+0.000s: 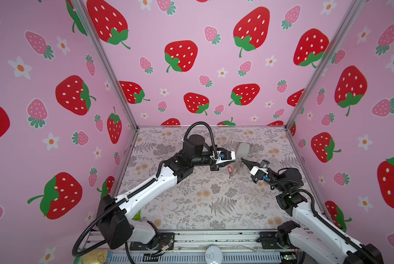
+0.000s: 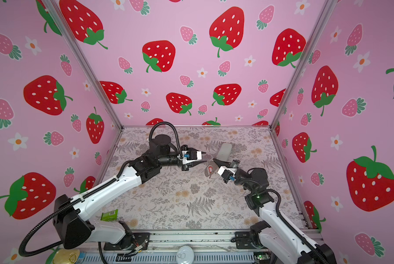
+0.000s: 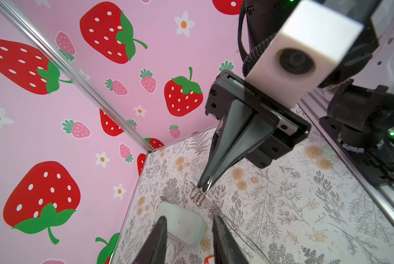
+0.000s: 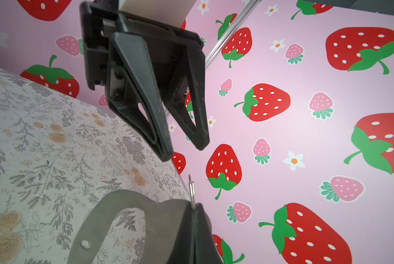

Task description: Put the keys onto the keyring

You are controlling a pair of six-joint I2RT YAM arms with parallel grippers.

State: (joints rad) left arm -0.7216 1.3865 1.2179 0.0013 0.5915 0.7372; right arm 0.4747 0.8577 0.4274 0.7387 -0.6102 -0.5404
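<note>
Near the table's (image 1: 191,205) far edge the right claw (image 3: 204,185) pinches the keyring (image 3: 197,194) by its rings, strap hanging; the left claw (image 4: 183,152), spread, faces it closely; the key (image 1: 230,169) shows against the strap, below both tips, nearer the left.

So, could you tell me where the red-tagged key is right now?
In both top views the key is just right of centre, beside the keyring that the right gripper holds.

The taupe-grey strap keyring (image 4: 161,219) hangs tilted above the worktop (image 1: 203,201) by its chain of small silver rings (image 3: 198,194), pinched in the right tool (image 1: 241,160), while the red-tagged keys (image 1: 229,169) lie on the worktop just beneath, unattached.
</note>
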